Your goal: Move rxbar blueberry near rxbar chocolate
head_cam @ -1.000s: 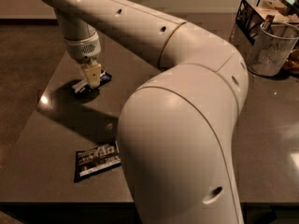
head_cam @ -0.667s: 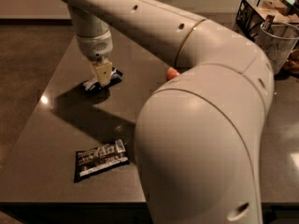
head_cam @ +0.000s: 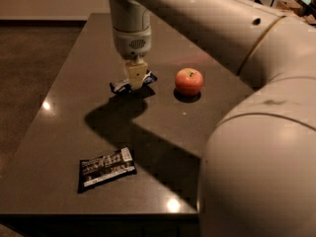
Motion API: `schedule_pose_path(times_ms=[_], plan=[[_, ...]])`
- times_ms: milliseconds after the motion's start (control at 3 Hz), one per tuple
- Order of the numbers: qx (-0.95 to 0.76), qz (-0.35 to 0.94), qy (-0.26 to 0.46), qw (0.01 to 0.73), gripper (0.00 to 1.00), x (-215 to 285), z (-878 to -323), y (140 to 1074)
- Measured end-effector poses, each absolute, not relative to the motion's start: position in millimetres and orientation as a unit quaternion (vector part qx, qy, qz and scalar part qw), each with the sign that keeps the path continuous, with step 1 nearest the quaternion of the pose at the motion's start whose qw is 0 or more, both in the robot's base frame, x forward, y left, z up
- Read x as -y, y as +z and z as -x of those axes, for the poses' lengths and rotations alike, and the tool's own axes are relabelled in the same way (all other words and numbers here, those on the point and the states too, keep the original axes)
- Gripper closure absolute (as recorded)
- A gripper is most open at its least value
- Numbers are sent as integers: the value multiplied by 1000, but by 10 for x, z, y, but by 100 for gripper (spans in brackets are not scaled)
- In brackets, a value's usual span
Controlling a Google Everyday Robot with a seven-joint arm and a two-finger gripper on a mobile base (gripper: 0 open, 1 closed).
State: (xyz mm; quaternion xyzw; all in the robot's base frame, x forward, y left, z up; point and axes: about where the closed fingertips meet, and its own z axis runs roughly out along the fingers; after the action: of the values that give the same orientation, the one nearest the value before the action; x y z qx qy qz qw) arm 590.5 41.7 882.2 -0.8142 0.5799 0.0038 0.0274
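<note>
The rxbar blueberry [head_cam: 119, 87], a small blue-and-white wrapper, is in the middle of the dark table [head_cam: 69, 83], just above its own shadow. My gripper [head_cam: 135, 81] points straight down on it and is shut on its middle. The bar's ends stick out to either side of the fingers. The rxbar chocolate [head_cam: 106, 169], black with white lettering, lies flat near the table's front edge, well in front of the gripper and a little to its left.
A red apple [head_cam: 189, 81] sits just right of the gripper. My arm's large white body [head_cam: 256, 147] fills the right side and hides the table there. A dark wire basket [head_cam: 279, 1] shows at the far back right.
My gripper has moved to the right with the blueberry bar in it. The apple, hidden by the arm before, is now in view. The chocolate bar has not moved.
</note>
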Motion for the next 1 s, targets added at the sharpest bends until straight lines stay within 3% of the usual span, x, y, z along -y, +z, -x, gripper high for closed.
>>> schedule_pose_path(times_ms=[333,1000], plan=[[-609,791,31,39,100,28,-5509,8896],[-614,783,87,40,100,424,-4677,8859]])
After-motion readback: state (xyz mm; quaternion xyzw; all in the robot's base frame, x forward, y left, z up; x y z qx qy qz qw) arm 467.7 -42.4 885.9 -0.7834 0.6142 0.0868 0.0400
